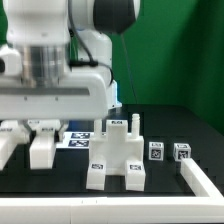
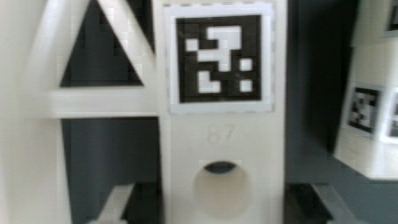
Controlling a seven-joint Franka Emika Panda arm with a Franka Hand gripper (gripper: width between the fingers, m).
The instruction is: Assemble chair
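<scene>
Tagged white chair piece gripped; other pieces nearby

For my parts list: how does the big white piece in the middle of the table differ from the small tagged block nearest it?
The big white piece is much larger than the small block. The big white piece has several chunky sections and two upright pegs, while the small block is one plain, cube-like lump. Both are white, carry black-and-white tags and rest on the black table.
</scene>
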